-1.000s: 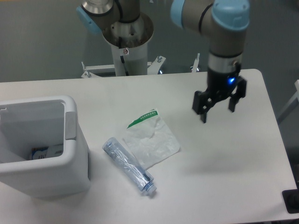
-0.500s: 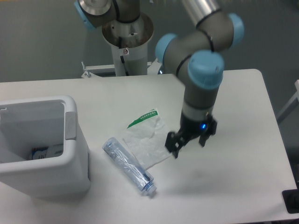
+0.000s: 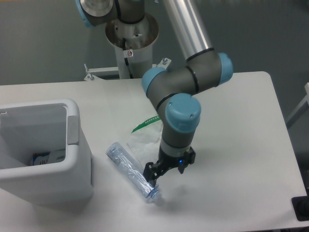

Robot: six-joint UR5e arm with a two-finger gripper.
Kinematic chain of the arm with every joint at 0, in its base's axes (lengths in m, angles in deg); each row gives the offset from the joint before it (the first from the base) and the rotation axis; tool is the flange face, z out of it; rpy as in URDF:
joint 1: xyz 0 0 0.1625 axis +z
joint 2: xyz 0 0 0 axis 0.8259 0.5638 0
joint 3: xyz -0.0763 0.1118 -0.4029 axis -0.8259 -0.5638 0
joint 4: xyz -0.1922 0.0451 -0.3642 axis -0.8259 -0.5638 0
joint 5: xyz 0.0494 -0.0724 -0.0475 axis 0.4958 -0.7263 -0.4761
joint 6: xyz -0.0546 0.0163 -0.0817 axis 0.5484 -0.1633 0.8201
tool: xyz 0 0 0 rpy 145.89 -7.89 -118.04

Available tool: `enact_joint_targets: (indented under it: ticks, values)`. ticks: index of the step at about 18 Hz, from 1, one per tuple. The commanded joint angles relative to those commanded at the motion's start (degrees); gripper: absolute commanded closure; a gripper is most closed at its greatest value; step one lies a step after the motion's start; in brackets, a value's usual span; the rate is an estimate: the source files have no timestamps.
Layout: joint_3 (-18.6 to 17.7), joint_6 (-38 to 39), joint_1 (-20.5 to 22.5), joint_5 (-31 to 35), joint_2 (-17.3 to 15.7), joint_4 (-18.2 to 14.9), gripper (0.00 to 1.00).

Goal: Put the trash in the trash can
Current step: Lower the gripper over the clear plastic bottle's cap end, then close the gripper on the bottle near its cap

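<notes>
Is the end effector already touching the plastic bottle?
Cannot tell. In the single camera view, the end effector overlaps the bottle near its cap end, but its height above the bottle is not visible.

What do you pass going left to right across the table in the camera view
Trash can → bottle → gripper. The bag is left out: the arm covers much of it and it overlaps the bottle.

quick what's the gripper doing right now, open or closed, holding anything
Gripper: open, holding nothing, fingers spread just above the cap end of the bottle.
</notes>
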Motion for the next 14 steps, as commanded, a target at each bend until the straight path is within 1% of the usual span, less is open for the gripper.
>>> enact_joint_targets:
  ticks: [2, 4, 7, 10, 14]
  values:
    - [0.8, 1.2, -0.6, 0.4, 1.0, -0.1, 0.0]
    - [0.5, 1.3, -1.3, 1.4, 1.3, -0.1, 0.0]
    - [1.1, 1.4, -1.8, 2.4, 3.0, 0.0, 0.0]
    - [0.8, 1.5, -2.3, 3.2, 3.8, 0.0, 0.0]
    - [1.2, 2.5, -2.6, 3.3, 4.6, 0.0, 0.0]
